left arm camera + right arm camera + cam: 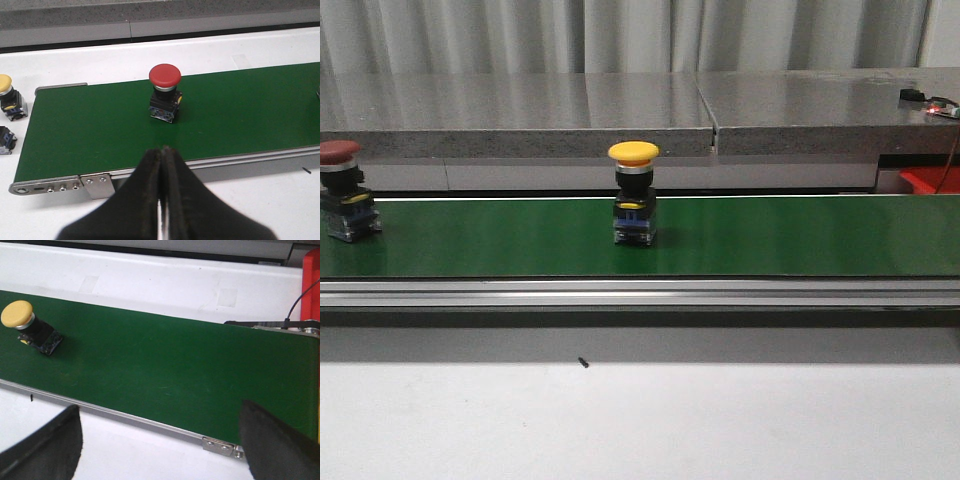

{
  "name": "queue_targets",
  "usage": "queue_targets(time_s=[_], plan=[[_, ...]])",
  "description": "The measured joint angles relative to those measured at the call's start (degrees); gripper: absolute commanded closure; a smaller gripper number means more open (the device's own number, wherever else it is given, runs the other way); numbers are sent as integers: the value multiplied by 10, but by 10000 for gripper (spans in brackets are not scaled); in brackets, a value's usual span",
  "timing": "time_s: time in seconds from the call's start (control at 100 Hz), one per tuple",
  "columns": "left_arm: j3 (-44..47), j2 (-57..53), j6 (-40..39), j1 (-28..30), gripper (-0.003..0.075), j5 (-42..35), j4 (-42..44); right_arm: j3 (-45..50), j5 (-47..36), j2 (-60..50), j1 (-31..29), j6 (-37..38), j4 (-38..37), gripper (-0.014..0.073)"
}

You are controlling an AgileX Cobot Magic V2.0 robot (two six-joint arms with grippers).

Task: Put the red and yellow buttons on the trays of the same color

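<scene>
Front view shows a yellow button (634, 192) standing upright near the middle of the green belt (800, 235), and a red button (342, 190) at nine o'clock, at the frame's edge. Neither is held, but I judge the task already under way.

Left pincer (161, 200) has its black fingers pressed together with nothing between them; it hangs over the near rail (240, 162), the red button just beyond it on the belt. Right pincer (160, 435) has its fingers wide apart and empty, the yellow button well off at ten o'clock from it.

For the next move, the right pincer would likely need to reach over and close on the yellow button's body. A red tray (930, 180) shows at three o'clock in the front view; no yellow tray is visible.

Each button has a smooth domed mushroom cap, a silvery collar and a boxy dark base. Matte belt, brushed metal rail, plain white worktop (640, 420). Two more button units (10, 97) lie off the belt's end in the left wrist view.
</scene>
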Motion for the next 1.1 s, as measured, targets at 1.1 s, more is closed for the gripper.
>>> queue_targets(time_s=[1.1], plan=[[0,0,0,0,741,0,0,-242,-7,419,238,-6,-13,-42]])
